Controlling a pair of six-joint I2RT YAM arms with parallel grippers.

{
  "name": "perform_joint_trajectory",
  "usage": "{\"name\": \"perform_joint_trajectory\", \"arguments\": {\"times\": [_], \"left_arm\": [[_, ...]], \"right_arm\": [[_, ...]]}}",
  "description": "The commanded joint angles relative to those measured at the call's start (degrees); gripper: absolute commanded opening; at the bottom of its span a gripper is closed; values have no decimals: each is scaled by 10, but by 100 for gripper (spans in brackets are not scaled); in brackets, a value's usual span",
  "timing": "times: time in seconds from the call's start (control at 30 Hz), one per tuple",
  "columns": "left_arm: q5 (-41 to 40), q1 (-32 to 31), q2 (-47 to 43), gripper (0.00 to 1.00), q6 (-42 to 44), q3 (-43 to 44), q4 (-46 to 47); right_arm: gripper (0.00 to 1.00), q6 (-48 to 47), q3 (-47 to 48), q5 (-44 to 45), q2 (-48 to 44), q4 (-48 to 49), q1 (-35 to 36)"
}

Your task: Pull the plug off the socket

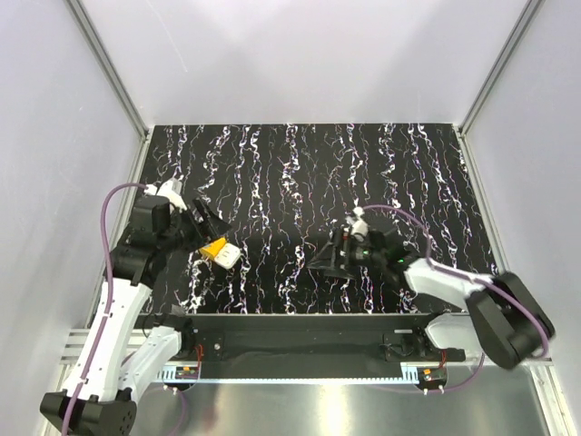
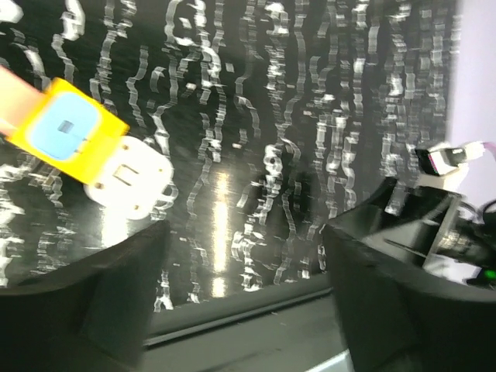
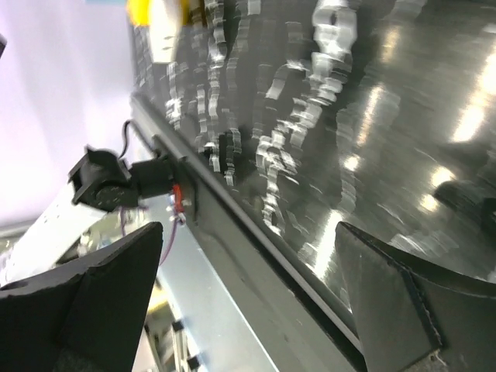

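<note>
The socket (image 1: 212, 247) is a small yellow cube lying on the black marbled table (image 1: 300, 173), with a white plug (image 1: 231, 258) stuck on its right side. In the left wrist view the socket (image 2: 71, 129) shows a light-blue face, and the plug (image 2: 129, 176) sits below and to the right of it. My left gripper (image 1: 205, 223) is open and empty, just behind the socket; in its own view (image 2: 244, 298) both lie to its upper left. My right gripper (image 1: 329, 256) is open and empty, well to the right of the plug. In the right wrist view (image 3: 248, 302), socket (image 3: 143, 9) and plug (image 3: 163, 43) show far off.
The table's near edge runs as a black rail (image 1: 300, 322) with the arm bases behind it. Pale walls (image 1: 54, 136) close in the left, right and back. In the right wrist view the rail (image 3: 256, 248) lies between the fingers.
</note>
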Motion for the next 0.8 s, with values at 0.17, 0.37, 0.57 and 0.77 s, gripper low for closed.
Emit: {"name": "perform_joint_trajectory", "arguments": {"times": [0.17,0.37,0.57,0.77], "left_arm": [[-82,-1,47,50,41,7,-3],[-153,2,33,59,25,-11,-8],[-153,4,-47,75,8,-38,-2],[-84,5,-86,79,-6,-58,-2]], "right_arm": [[100,69,108,4,183,274,118],[99,112,158,27,301,359,171],[99,142,229,75,415,415,222],[82,175,296,127,500,449,251]]}}
